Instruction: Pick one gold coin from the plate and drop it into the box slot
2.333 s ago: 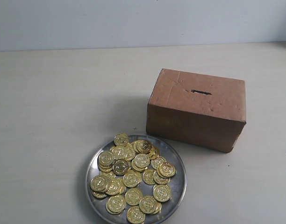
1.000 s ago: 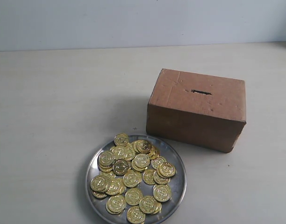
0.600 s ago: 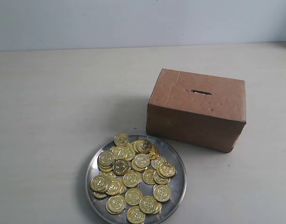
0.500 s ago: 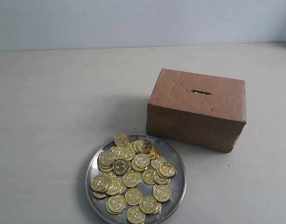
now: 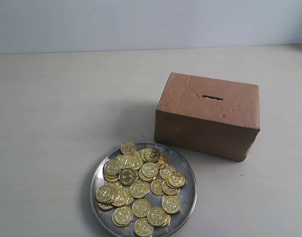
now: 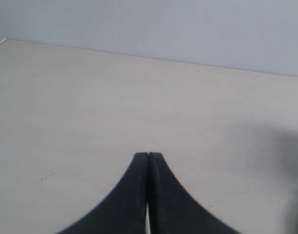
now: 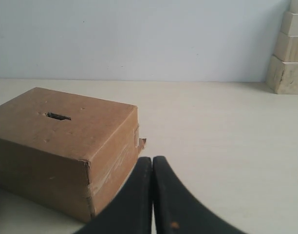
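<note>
A round silver plate (image 5: 185, 197) sits near the front edge of the exterior view, heaped with several gold coins (image 5: 141, 183). Just behind and to its right stands the brown cardboard box (image 5: 208, 116), its dark slot (image 5: 212, 97) in the top face. Neither arm shows in the exterior view. My left gripper (image 6: 148, 155) is shut with nothing in it, over bare tabletop. My right gripper (image 7: 152, 159) is also shut and holds nothing, close beside a corner of the box (image 7: 61, 146), whose slot (image 7: 58, 116) faces up.
Pale stacked wooden blocks (image 7: 288, 53) stand against the light wall in the right wrist view. A beige tabletop (image 5: 67, 108) spreads to the left of the box and behind it.
</note>
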